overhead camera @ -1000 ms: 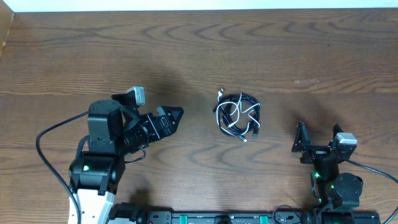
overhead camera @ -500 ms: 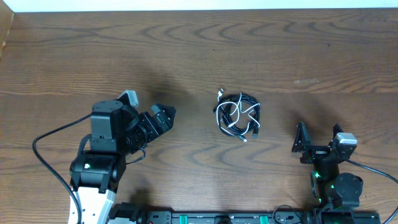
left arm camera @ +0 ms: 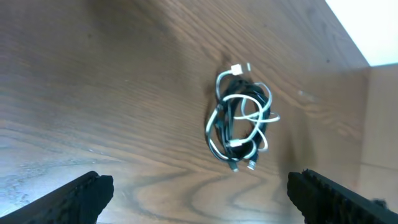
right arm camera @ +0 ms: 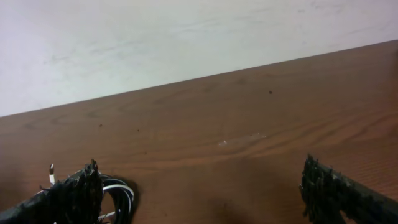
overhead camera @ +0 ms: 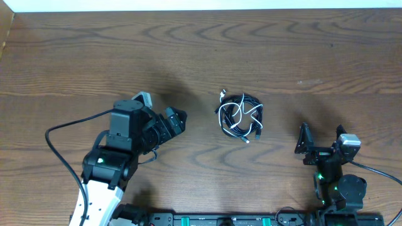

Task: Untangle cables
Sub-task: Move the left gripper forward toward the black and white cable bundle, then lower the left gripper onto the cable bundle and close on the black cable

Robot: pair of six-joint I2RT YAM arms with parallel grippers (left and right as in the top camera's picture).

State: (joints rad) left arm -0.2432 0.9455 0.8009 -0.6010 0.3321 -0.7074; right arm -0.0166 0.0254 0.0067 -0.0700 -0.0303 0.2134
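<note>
Mid-table, cables [overhead camera: 240,117] form a roundish clump; left gripper [overhead camera: 178,119], right gripper [overhead camera: 321,134] gape empty.

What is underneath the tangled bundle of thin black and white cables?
Only the brown wooden table shows beneath the bundle of thin black and white cables, visible through its loops. Spots directly under the strands are covered.

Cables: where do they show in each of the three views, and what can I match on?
Overhead: cables just right of centre, on bare table.
Left wrist: cables right of centre, whole bundle in view.
Right wrist: cables in the bottom left corner, only partly visible.
Shared landmark: the white plug sticking out of the bundle.
</note>
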